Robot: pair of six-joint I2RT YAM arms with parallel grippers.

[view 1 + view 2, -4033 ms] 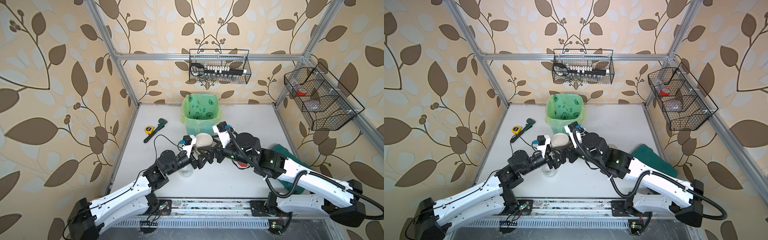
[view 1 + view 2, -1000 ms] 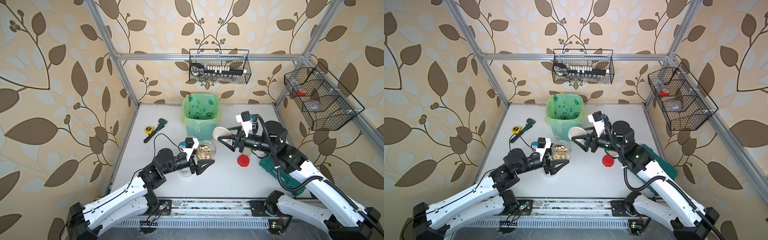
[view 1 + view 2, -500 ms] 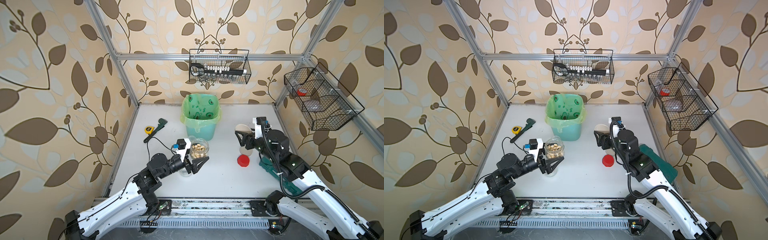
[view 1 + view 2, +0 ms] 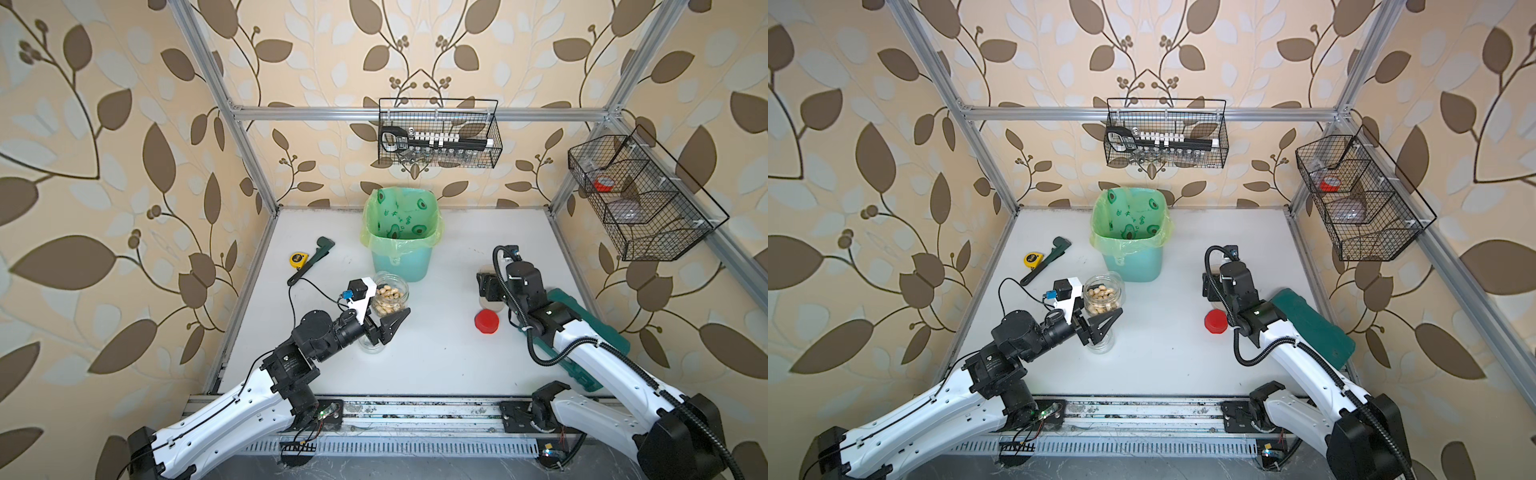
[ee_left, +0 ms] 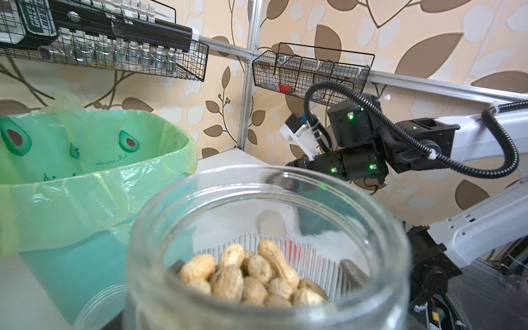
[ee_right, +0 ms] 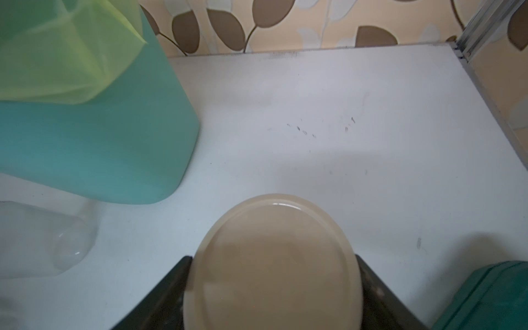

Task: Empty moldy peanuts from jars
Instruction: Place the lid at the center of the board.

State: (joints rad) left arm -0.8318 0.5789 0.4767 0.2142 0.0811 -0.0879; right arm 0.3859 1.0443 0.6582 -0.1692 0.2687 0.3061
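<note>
Shows white table within leaf-papered walls, left gripper clasping jar of peanuts, right gripper pinching beige lid.

Mid-width at the back of the counter: bin. Left of it, tape measure just beside wrench. In front of the bin, slightly left, raised between the left fingers: jar, peanuts in it; beneath, on the counter, second jar. Right of the bin, flat lid between the right fingers; nearer the front, screw lid on the counter. Along the right edge, under the right arm: case.
</note>
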